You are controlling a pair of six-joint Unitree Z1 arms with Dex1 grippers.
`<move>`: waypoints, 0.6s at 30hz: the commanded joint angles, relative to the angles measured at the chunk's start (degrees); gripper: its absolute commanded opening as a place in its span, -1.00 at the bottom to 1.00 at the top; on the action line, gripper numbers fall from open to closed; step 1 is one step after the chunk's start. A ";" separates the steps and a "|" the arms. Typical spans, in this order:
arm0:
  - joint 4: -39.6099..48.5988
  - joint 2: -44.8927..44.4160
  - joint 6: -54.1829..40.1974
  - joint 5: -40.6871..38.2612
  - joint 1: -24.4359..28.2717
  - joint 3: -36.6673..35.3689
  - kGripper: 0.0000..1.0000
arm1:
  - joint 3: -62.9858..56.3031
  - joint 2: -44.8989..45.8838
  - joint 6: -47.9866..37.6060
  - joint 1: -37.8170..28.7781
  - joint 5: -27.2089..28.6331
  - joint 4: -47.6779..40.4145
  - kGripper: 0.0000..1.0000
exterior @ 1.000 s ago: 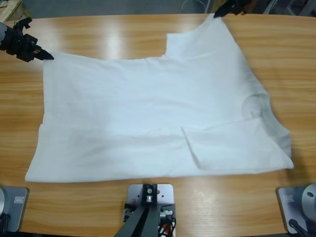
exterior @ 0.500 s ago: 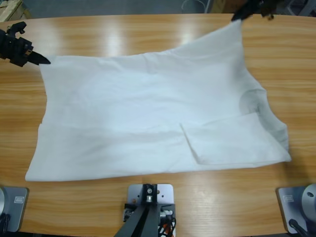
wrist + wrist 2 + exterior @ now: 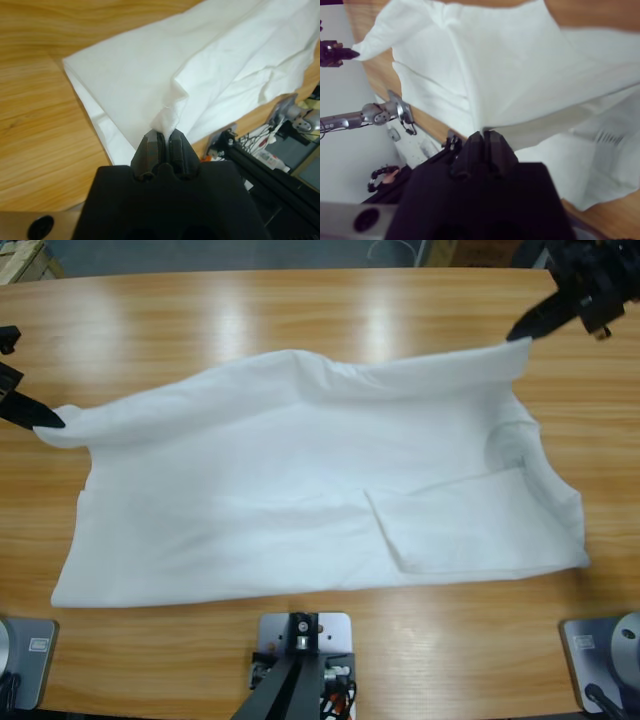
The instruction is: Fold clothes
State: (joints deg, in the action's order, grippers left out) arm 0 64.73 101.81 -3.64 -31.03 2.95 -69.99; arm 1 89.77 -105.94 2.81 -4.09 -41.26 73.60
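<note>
- At the left edge of the high view, the left end effector [image 3: 45,420] has its jaws pressed together on a bunched corner of the T-shirt [image 3: 300,490], which stretches away from it to the right across the bench [image 3: 300,300].
- The shirt's near part lies flat on the wood, with a folded flap toward the lower right; its far edge hangs lifted between the two grips, sagging in a ridge mid-way.
- At the upper right, the right end effector [image 3: 520,332] pinches the shirt's other far corner, jaws closed on the cloth.
- The left wrist view shows that end effector [image 3: 164,134] nipping a small tuft of fabric, with layered cloth edges beyond, which the high view cannot resolve.
- The right wrist view shows its end effector [image 3: 484,134] clamped on a taut hem and, far off, the other arm's tip holding the opposite corner.
- Compared with half a second ago, both grips have moved outward and nearer the camera, and the far edge has been drawn over the shirt.
</note>
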 commanded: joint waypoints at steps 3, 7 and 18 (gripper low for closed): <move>9.22 6.73 -4.20 10.11 -0.47 -0.86 -1.00 | -12.48 4.44 -3.69 -0.27 2.55 0.23 -1.00; 9.60 7.80 -5.75 14.27 -1.41 0.67 -1.00 | -16.31 4.34 -3.86 1.01 7.19 0.33 -1.00; 9.71 11.34 -6.82 15.03 -8.37 0.98 -1.00 | -19.72 1.17 -3.42 3.65 9.97 -1.36 -1.00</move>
State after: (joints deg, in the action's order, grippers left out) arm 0 73.50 109.56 -9.64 -16.62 -1.72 -70.27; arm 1 71.75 -102.80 -0.47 -1.11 -31.95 73.37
